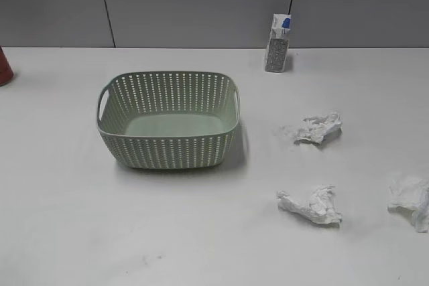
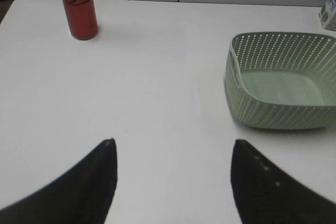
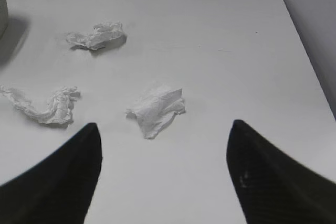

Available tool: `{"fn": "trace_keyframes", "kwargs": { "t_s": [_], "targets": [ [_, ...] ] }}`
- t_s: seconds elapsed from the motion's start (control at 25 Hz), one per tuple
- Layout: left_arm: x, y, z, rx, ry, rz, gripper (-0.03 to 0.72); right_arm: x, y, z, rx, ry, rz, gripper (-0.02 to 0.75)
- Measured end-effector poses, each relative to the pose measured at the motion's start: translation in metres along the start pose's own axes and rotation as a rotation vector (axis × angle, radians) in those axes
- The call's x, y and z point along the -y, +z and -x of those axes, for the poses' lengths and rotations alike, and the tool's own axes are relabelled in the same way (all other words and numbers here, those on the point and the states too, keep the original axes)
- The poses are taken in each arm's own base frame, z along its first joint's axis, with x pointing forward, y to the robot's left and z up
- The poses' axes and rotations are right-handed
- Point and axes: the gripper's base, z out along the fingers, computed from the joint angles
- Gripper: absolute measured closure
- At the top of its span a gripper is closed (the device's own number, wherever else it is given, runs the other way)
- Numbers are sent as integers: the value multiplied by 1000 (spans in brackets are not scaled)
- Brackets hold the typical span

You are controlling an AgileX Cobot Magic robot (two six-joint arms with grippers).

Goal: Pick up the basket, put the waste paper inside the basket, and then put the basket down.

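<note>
The sage-green basket [image 1: 167, 128] stands empty on the white table, left of centre; it also shows in the left wrist view [image 2: 281, 85]. Three crumpled white waste paper wads lie to its right: one at mid-right [image 1: 316, 127], one nearer the front [image 1: 312, 205], one at the right edge [image 1: 410, 199]. The right wrist view shows them too [image 3: 97, 35], [image 3: 44, 106], [image 3: 157, 108]. My left gripper [image 2: 173, 142] is open and empty, well left of the basket. My right gripper [image 3: 164, 124] is open and empty, held high over the table, well clear of the wads. Neither gripper shows in the exterior view.
An upright grey-white carton with a blue cap [image 1: 278, 43] stands at the back by the wall. A red drink can [image 2: 77, 4] stands at the far left of the table; its edge shows in the exterior view [image 1: 4, 66]. The table's right edge [image 3: 302, 40] runs close by.
</note>
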Motion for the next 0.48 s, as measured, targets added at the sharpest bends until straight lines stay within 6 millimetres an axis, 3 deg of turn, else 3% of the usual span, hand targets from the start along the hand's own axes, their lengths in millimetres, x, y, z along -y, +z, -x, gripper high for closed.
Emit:
{"fn": "trace_keyframes", "kwargs": {
  "t_s": [0.24,0.48],
  "targets": [
    [-3,41,42,-85,-11,-19,174,0,0,0,0,0,0,148],
    [0,101,80,-257,19,-54,174,0,0,0,0,0,0,148]
  ]
}}
